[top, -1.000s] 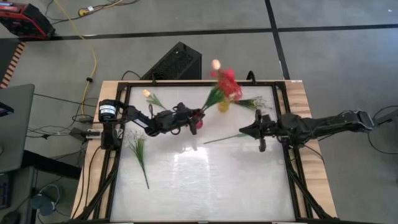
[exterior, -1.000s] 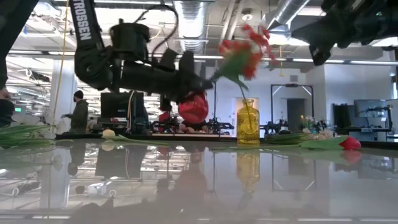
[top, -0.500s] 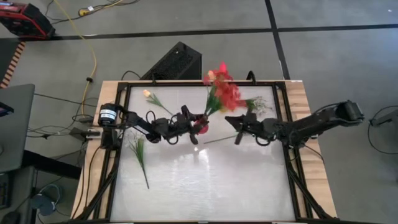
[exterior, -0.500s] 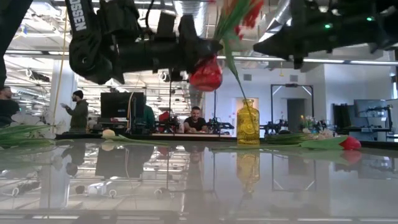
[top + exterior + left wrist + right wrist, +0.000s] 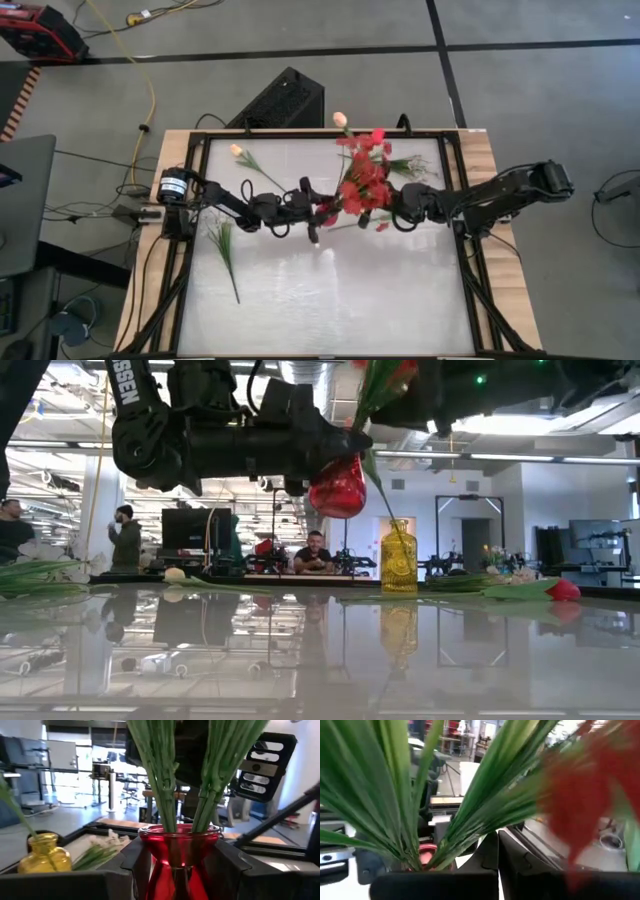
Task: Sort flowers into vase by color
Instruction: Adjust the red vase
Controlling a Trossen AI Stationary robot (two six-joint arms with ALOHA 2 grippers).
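My left gripper [image 5: 318,207] is shut on a red glass vase [image 5: 338,485] and holds it high above the table's middle. The vase carries a bunch of red flowers [image 5: 365,182] on green stems [image 5: 165,780]. My right gripper [image 5: 392,212] is shut, right beside the bunch on its right side. In the right wrist view its fingers [image 5: 485,855] lie just before the fanned green stems [image 5: 485,815]. A yellow vase [image 5: 398,557] stands on the table behind, with a thin stem [image 5: 384,505] in it. My left gripper pinches the red vase between its two fingers, just below the rim [image 5: 150,842], one finger on each side. The fingers come level from the table's left. The vase hangs about upright, lifted clear of the table. I cannot tell whether my right gripper touches the stems.
A peach tulip [image 5: 240,152] lies at the far left and a white sprig [image 5: 222,240] near the left edge. White sprigs [image 5: 415,168] lie at the far right. A red tulip [image 5: 382,227] lies under the right gripper. People stand in the room behind.
My left gripper has risen and gone a little toward the table's right, and the red vase has turned from tilted to about upright. The flower heads have swung from the far edge toward the middle. My right gripper has gone toward the table's left, up to the bunch.
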